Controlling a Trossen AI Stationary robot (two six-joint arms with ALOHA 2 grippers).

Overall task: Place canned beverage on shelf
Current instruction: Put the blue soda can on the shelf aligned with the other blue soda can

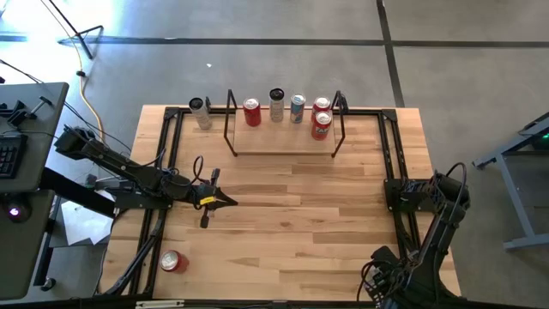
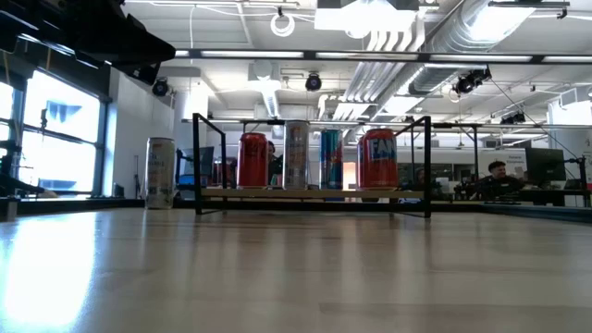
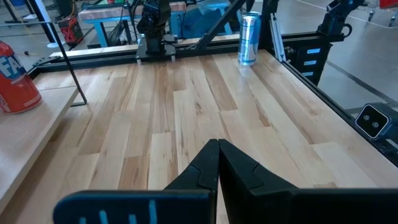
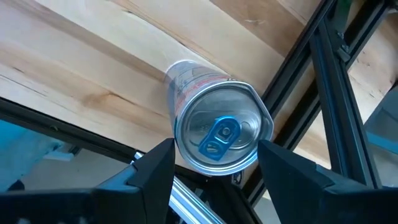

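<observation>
High view: the shelf (image 1: pixel 274 142) runs along the far edge of the surface with five cans already on it. A silver can (image 1: pixel 200 112) stands just off its left end, and a red can (image 1: pixel 174 262) sits alone at the near-left corner, probably upright, though I can't be sure. The left gripper (image 1: pixel 225 200) hangs over the middle of the surface, fingers pressed together on nothing. The right arm (image 1: pixel 433 202) is folded up at the right edge. Low view: the shelved cans stand upright in a row on the board, the silver can is beside the frame rather than inside it, and the left gripper's dark fingers show at the top left. Left wrist view: past the closed fingers a slim can (image 3: pixel 249 37), blue and silver, stands upright well ahead, right by the black side frame. Right wrist view: the right gripper (image 4: pixel 216 146) looks almost straight down on what I take to be that slim can. I see a silver lid with a blue tab and red lettering on a pale side. Its fingers are spread to either side of the lid, apparently just above it and not clamping. The can's long axis runs along the fingers' reach, so the right arm is far nearer.
</observation>
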